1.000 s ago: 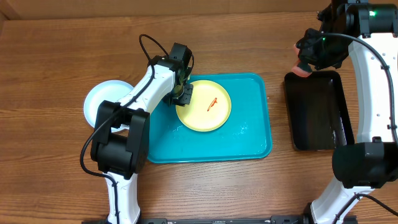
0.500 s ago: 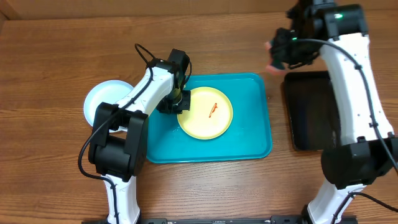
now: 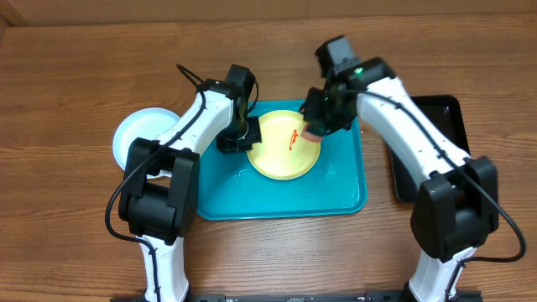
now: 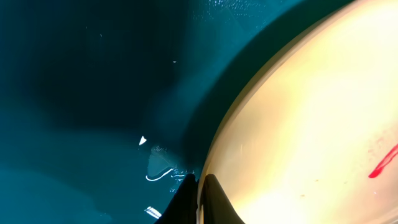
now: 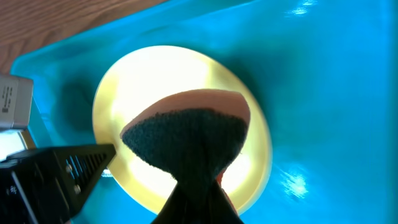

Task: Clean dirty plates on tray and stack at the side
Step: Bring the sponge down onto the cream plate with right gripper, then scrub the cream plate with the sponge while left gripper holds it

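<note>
- Where the tabletop's middle lies, you have the glossy teal tray [image 3: 277, 200] with its raised rim.
- Your left gripper [image 3: 246, 136] pinches the left rim of the smooth, round yellow plate [image 3: 281, 159] on that tray.
- Your right gripper [image 3: 316, 126] is clamped on a pink, dark-faced sponge [image 5: 186, 130] over the plate's far-right rim.

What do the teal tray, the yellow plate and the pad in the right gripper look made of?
The tray: probably moulded plastic, glossy, with sharp light glints and a rounded rim. The plate: likely plastic or melamine, smooth and evenly coloured, though glazed ceramic can't be ruled out. The scrub pad: a dark, coarse, fibrous face on a pinkish, foam-like back, matte.
</note>
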Available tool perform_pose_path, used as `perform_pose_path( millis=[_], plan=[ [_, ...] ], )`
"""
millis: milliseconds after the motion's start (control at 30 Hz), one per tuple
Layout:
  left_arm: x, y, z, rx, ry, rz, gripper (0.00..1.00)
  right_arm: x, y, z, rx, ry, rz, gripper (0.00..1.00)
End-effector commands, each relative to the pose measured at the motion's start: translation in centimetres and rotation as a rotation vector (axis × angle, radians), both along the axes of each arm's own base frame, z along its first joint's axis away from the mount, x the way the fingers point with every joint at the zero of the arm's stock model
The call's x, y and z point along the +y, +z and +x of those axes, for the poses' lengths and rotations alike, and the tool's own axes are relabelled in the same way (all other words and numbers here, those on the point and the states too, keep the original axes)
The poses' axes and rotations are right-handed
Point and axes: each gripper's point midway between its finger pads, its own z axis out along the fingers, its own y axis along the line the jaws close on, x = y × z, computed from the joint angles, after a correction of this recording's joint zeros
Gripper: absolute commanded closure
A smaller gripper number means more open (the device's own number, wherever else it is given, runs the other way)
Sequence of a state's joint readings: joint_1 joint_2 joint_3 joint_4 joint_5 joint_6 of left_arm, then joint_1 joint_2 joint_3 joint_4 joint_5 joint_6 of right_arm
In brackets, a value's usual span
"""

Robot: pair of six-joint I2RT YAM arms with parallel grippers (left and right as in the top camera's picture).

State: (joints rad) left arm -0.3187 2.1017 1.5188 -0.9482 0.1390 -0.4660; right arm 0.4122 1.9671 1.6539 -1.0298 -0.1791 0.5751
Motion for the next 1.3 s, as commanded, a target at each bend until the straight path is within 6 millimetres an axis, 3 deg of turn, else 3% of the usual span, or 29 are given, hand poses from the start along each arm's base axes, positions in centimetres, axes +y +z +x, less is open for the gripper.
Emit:
perform_pose_path(
  millis=[0,233,600,1267],
  plan=[
    [0.3,-0.4,-0.2,0.004,0.020,0.014,0.96,0.8,-1.4,-0.2,0.018,-0.048,0.008,0.96],
    [0.3,-0.4,-0.2,0.003,0.016,0.017,0.96,1.3,-5.9,0.4,0.075,-0.057,-0.017,0.96],
    [0.3,-0.4,-0.2,-0.001,0.012,0.016,0.96,0.0,-9.9,0.0,0.128,-0.070,-0.110,0.96],
    [0.3,-0.4,-0.1,-0.002,0.005,0.015,0.96,0.1,-10.4,-0.2,0.143,-0.067,-0.104,0.96]
  ],
)
